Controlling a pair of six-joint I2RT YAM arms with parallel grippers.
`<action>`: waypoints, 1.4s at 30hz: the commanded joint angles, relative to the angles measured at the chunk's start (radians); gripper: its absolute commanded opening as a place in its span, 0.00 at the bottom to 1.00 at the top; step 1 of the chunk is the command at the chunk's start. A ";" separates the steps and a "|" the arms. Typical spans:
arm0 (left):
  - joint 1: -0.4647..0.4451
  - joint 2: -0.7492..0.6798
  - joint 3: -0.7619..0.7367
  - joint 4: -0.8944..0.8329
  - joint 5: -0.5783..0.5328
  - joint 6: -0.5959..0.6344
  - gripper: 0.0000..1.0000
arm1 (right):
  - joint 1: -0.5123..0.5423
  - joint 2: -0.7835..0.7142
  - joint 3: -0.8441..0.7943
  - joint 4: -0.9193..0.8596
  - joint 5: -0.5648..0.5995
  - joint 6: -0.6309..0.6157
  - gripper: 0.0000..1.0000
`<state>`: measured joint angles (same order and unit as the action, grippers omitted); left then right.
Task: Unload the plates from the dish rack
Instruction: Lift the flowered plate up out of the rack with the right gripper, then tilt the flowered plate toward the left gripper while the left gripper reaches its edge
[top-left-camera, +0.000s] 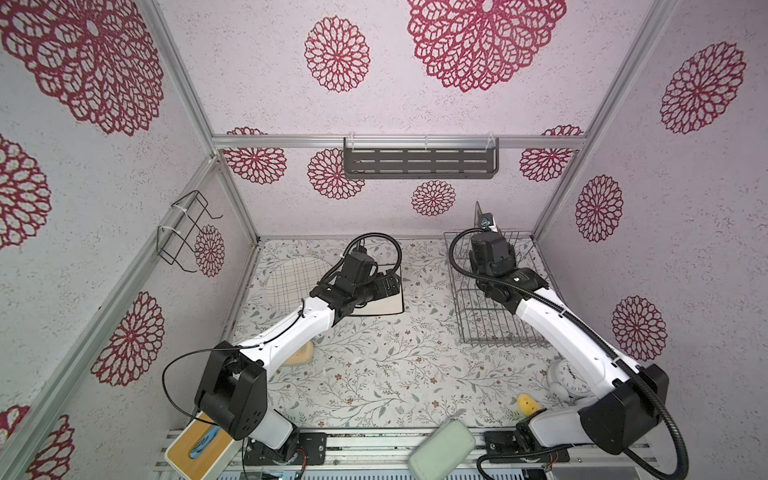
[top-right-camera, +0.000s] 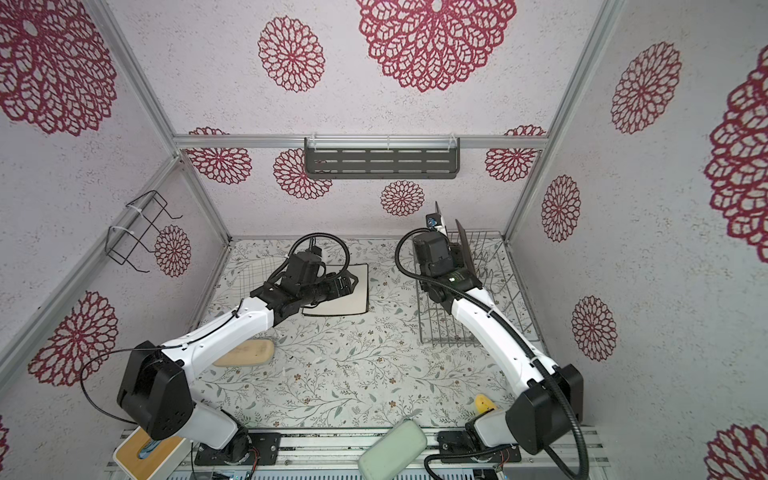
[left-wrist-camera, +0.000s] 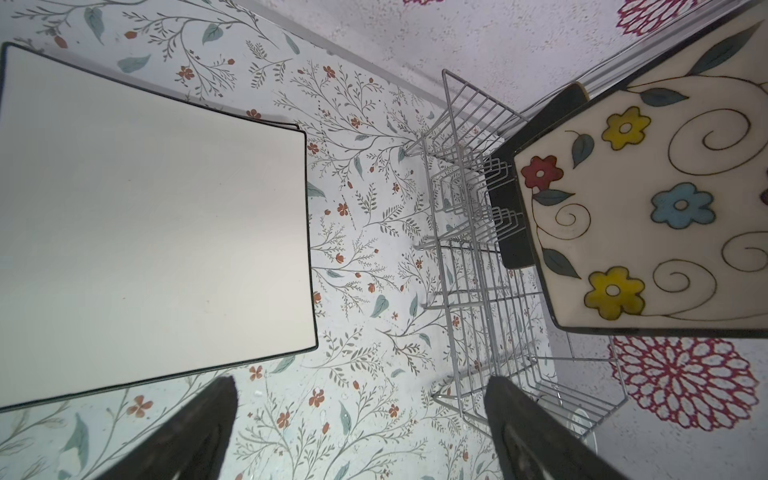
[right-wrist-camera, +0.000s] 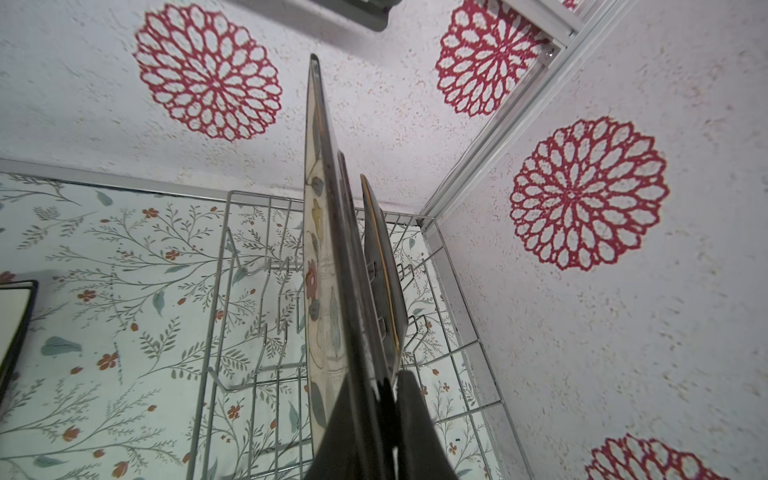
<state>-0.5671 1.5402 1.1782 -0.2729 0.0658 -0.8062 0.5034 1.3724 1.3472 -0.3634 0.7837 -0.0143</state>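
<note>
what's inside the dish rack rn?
One dark brown plate, standing upright. The floral plate in the right hand covers part of the dish rack; that part can't be seen.

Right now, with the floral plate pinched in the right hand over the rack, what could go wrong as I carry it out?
1. The right hand grips the floral plate only at its rim, edge-on; it may pivot or slip.
2. The dark brown plate stands close beside it in the dish rack; a swing could knock it.
3. The open left hand hovers near the white plate, likely in the drop-off path.
</note>
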 joint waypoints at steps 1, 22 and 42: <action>-0.008 -0.014 -0.021 0.045 -0.025 -0.048 0.97 | 0.004 -0.128 0.038 0.155 0.002 0.106 0.00; -0.006 -0.145 -0.046 0.135 -0.049 -0.163 0.97 | 0.003 -0.316 -0.146 0.334 -0.492 0.638 0.00; -0.005 -0.249 -0.115 0.244 -0.163 -0.206 0.97 | 0.049 -0.328 -0.521 1.035 -0.404 0.981 0.00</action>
<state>-0.5705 1.3102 1.0782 -0.0822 -0.0761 -0.9985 0.5308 1.1233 0.7994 0.2462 0.3027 0.8520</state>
